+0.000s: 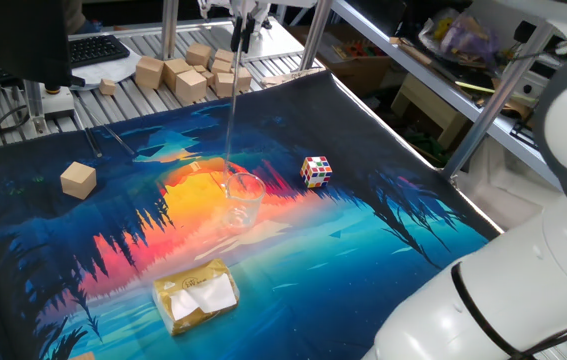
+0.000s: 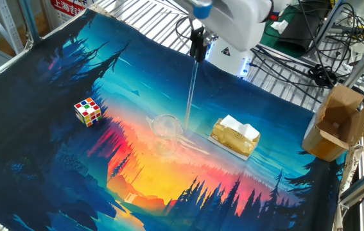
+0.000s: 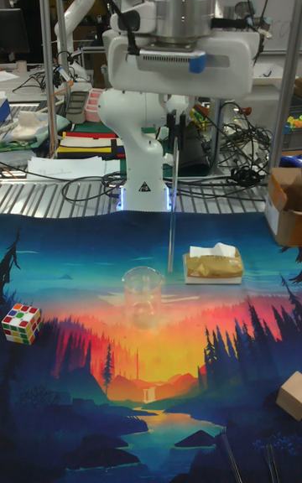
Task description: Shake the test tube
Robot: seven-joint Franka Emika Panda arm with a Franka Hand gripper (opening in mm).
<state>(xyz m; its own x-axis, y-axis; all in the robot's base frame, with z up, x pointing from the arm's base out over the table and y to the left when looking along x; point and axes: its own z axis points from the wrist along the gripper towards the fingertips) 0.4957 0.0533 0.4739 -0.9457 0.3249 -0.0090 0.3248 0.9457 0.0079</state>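
The test tube (image 1: 233, 110) (image 2: 191, 93) (image 3: 172, 206) is a long, very thin clear glass tube hanging nearly upright over the printed mat. My gripper (image 1: 242, 28) (image 2: 198, 46) (image 3: 174, 127) is shut on its top end. In the tall fixed view the tube's lower end hangs just right of the squat clear cup (image 3: 143, 290) (image 1: 244, 197) (image 2: 165, 126), outside its rim. In one fixed view the tube leans slightly, its lower end to the left.
A Rubik's cube (image 1: 315, 171) (image 2: 88, 111) lies on the mat, and so does a tissue packet (image 1: 197, 295) (image 2: 235, 136). A lone wooden block (image 1: 78, 180) sits at the left. Several blocks (image 1: 188, 72) lie on the metal rack behind. A cardboard box (image 2: 336, 125) stands beside the mat.
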